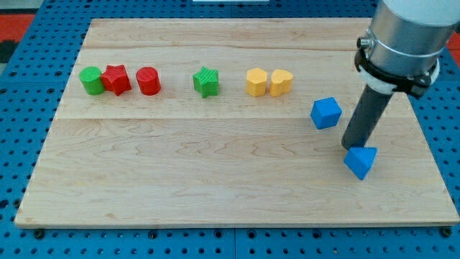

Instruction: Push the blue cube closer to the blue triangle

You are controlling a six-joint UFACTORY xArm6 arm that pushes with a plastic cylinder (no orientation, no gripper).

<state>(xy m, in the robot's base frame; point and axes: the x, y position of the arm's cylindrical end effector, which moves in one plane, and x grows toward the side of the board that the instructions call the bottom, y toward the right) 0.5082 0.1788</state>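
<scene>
- My tip (351, 147) sits at the lower end of the dark rod, right against the top-left edge of the blue triangle (361, 161); I cannot tell whether it is actually touching.
- The blue cube (325, 113) lies just up and to the view's left of my tip, near the rod but apart from it, and a short gap separates it from the blue triangle.
- This arm carries no pincer, only the rod, so I have no released or clenched state to tell.
- Along the upper part of the wooden desk (215, 187), from the view's left: a green cylinder (91, 80), a red star (116, 79) touching it, a red cylinder (149, 80), a green star (206, 82), then a yellow hexagon-like block (256, 82) just beside a yellow heart-like block (281, 82).
- Both blue blocks sit on the view's right side, well apart from that row.
</scene>
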